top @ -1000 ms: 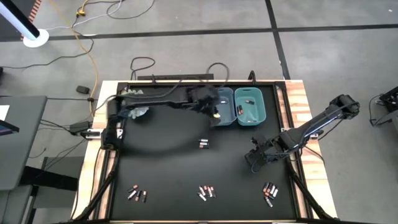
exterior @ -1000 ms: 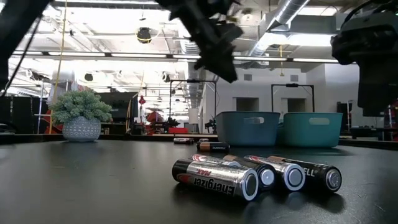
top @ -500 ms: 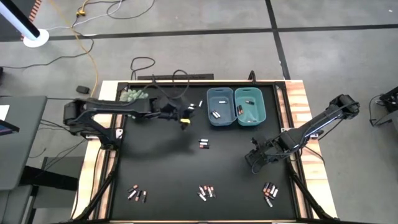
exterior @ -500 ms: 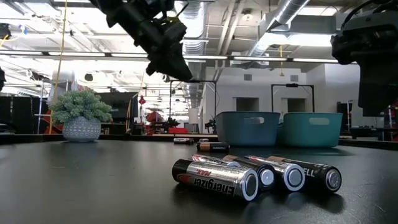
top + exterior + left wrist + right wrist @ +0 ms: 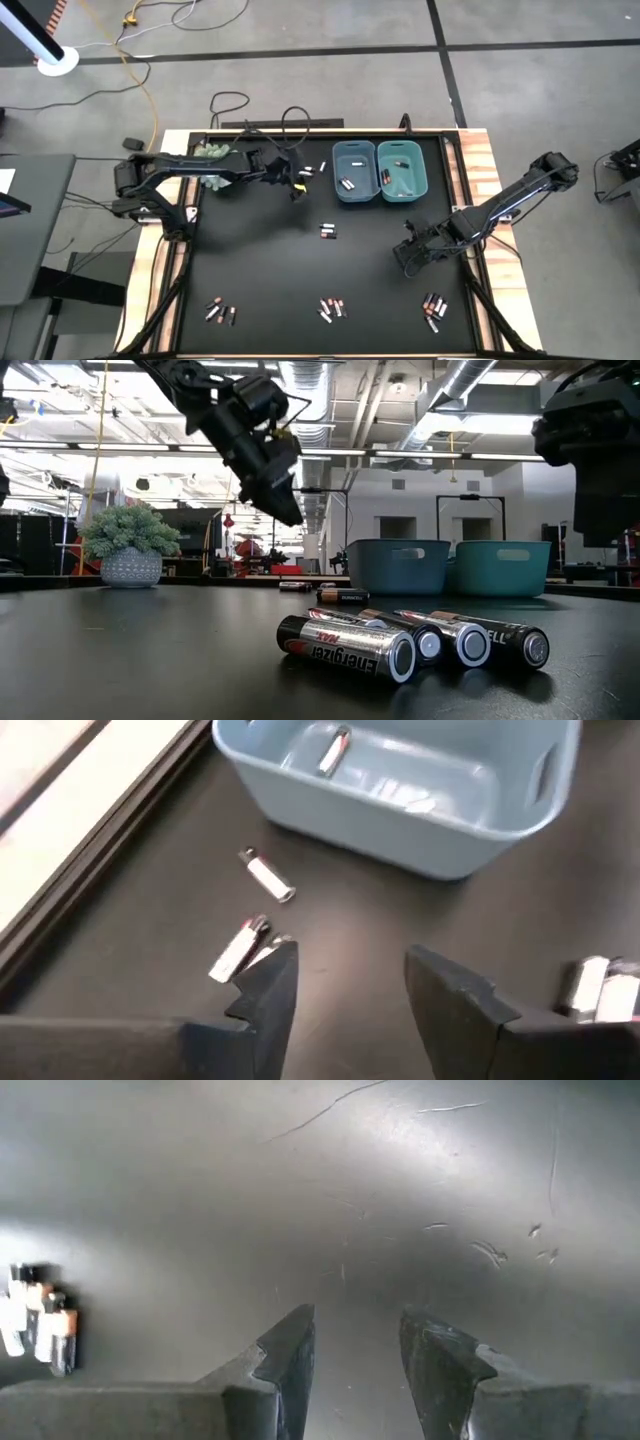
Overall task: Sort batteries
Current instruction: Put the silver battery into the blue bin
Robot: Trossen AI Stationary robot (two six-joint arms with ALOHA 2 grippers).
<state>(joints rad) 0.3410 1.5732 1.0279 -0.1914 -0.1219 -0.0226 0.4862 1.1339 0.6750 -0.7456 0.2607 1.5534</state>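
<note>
Sitting along the surface's (image 5: 250,280) far edge, two blue bins (image 5: 380,171) are holding only a few batteries (image 5: 346,184); most are lying loose: three clusters (image 5: 331,308) by the near edge, a trio (image 5: 327,231) mid-surface. Both empty pincers are gaping: left pincer (image 5: 296,192) hovering beside the bins, right pincer (image 5: 405,259) waiting near the right edge.
</note>
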